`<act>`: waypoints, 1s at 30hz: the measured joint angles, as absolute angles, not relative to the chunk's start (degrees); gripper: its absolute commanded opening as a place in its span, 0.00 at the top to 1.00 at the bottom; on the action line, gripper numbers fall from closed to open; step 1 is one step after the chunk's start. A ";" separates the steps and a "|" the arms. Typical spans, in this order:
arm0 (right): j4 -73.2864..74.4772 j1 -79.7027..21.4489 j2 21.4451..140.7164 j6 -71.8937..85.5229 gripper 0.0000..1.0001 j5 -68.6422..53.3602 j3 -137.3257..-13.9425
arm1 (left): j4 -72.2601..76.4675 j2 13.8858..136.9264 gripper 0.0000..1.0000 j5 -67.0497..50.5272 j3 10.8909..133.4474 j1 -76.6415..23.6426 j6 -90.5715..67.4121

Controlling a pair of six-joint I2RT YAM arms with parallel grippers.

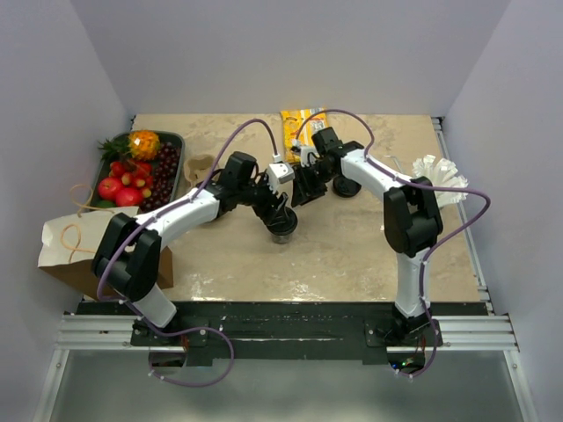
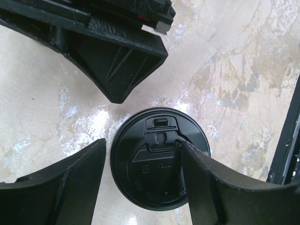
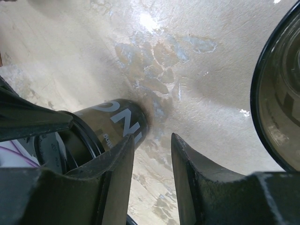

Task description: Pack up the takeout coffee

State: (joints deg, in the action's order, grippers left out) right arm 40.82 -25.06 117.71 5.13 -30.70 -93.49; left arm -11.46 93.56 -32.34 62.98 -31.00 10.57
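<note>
The coffee cup [image 1: 283, 230] stands upright near the middle of the worktop [image 1: 352, 255], a little toward its near edge, with its black lid [image 2: 157, 164] on. The left gripper [image 2: 143, 146] reaches in from the left edge side and straddles the cup with its jaws spread wide. One finger [image 2: 70, 183] sits just beside the lid with a sliver of worktop showing between them. The other finger [image 2: 211, 183] crosses in front of the lid's rim, so contact there cannot be told. The right gripper [image 3: 151, 140] hangs just beyond the cup toward the far edge. Its jaws are parted a little, with only bare worktop between them and nothing held, and one of them is close beside the cup's dark, white-lettered wall. A black disc [image 1: 346, 186] lies flat near the right gripper, toward the right edge. A fruit tray [image 1: 171, 141] sits at the far left corner, and a brown paper bag [image 1: 75, 251] lies at the left edge nearer the front. An orange snack packet [image 1: 297, 127] rests against the far edge, and a white pleated paper piece [image 1: 437, 174] lies at the right edge.
</note>
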 measured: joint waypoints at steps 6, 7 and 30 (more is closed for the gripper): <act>41.58 -24.64 116.01 4.25 0.56 -29.50 -93.73 | -11.77 93.08 0.30 -31.55 62.98 -31.16 11.79; 41.74 -24.49 115.68 3.99 0.55 -29.47 -93.73 | -11.88 93.06 0.30 -31.48 62.98 -31.16 11.81; 42.70 -25.58 108.64 1.37 0.42 -46.11 -88.58 | -3.18 85.52 0.25 -36.47 53.56 -25.23 -6.00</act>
